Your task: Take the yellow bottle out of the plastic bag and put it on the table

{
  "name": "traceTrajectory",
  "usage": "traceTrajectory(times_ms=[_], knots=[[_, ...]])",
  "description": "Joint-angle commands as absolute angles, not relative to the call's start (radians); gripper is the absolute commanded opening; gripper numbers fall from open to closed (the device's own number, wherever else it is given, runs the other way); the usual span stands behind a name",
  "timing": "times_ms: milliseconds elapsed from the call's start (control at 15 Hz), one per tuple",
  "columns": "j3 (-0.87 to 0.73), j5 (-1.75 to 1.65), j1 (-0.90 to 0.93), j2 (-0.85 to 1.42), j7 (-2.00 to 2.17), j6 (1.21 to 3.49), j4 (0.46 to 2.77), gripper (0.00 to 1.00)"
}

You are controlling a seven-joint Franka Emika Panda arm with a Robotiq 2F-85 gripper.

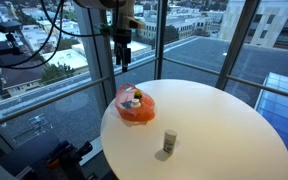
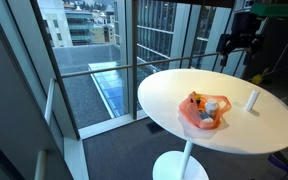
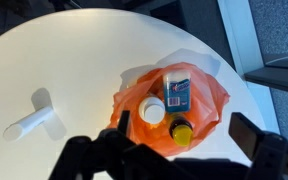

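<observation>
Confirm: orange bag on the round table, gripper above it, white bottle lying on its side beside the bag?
Wrong on one point: the white bottle stands upright, not on its side, as both exterior views show. The rest holds: orange bag on the round table, gripper above it.

Small white bottle point(image 1: 169, 142) stands upright on its own, seen in both exterior views. Blue-and-white box point(image 3: 178, 90) lies just beside a white-capped bottle point(image 3: 153, 110) (wrist view, label unreadable). Tall windows point(image 2: 104, 60) behind, city buildings point(image 1: 199, 22) outside. Black cables point(image 1: 24, 40) loop near the glass.
</observation>
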State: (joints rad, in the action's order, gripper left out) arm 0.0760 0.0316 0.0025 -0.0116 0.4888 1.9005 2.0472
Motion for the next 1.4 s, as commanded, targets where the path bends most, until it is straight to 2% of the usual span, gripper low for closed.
traceTrajectory(times_ms=[0,600,1333], knots=[[0.057,0.031,0.015,0.002,0.493,1.897,2.035,1.0],[0.055,-0.008,0.023,0.03,0.538,1.928,2.041,1.0],[0.013,-0.103,0.032,0.216,0.497,2.218,2.059,1.0]])
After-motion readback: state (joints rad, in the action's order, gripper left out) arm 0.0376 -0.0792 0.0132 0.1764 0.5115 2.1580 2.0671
